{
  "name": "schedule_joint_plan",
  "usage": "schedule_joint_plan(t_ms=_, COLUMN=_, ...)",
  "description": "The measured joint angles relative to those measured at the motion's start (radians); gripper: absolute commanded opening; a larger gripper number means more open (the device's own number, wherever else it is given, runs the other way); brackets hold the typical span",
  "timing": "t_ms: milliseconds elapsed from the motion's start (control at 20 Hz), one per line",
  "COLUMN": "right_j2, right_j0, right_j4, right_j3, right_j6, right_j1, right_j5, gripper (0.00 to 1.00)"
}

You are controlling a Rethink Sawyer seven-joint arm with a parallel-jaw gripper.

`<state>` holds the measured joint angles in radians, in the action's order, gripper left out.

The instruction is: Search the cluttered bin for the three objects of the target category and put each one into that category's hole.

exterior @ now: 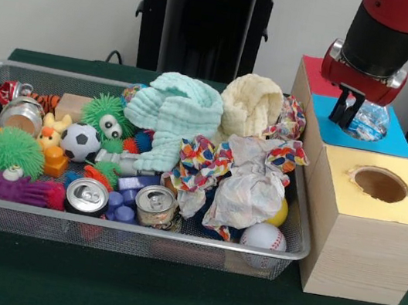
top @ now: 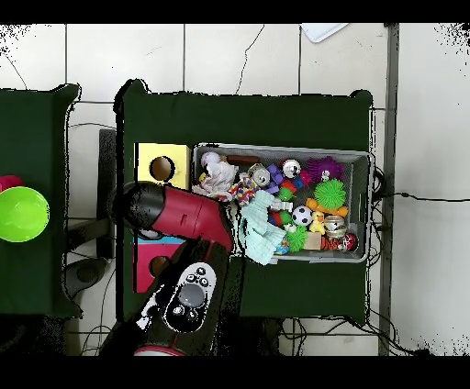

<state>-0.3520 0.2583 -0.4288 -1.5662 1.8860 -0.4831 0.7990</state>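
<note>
Green table (exterior: 163, 302) under my hand (exterior: 349, 113), fingers pinching a bottle (exterior: 367, 121) over the blue box (exterior: 394, 141) hole.

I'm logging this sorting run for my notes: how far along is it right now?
In hand: the gripper sits over the blue-topped wooden box with a crushed clear plastic bottle at that box's hole, apparently being dropped in. Whether the gripper grasps it is unclear. Already done: nothing can be confirmed, since the boxes' insides are hidden. Left: no other bottle shows in the silver wire-mesh bin; cloths and toys may cover some.
</note>
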Motion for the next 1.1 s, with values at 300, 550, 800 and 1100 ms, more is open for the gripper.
schedule_joint_plan(t_ms=300, right_j2=-0.004, right_j0=0.002, right_j4=0.0, right_j3=0.008, right_j6=0.0, right_j1=0.005, right_j5=0.01, gripper=0.0)
schedule_joint_plan(t_ms=550, right_j2=-0.004, right_j0=0.002, right_j4=0.0, right_j3=0.009, right_j6=0.0, right_j1=0.005, right_j5=0.01, gripper=0.0)
schedule_joint_plan(t_ms=800, right_j2=-0.003, right_j0=0.0, right_j4=-0.001, right_j3=0.009, right_j6=0.0, right_j1=0.005, right_j5=0.011, gripper=0.0)
schedule_joint_plan(t_ms=1100, right_j2=-0.001, right_j0=-0.005, right_j4=-0.006, right_j3=0.008, right_j6=0.0, right_j1=0.005, right_j5=0.013, gripper=0.0)
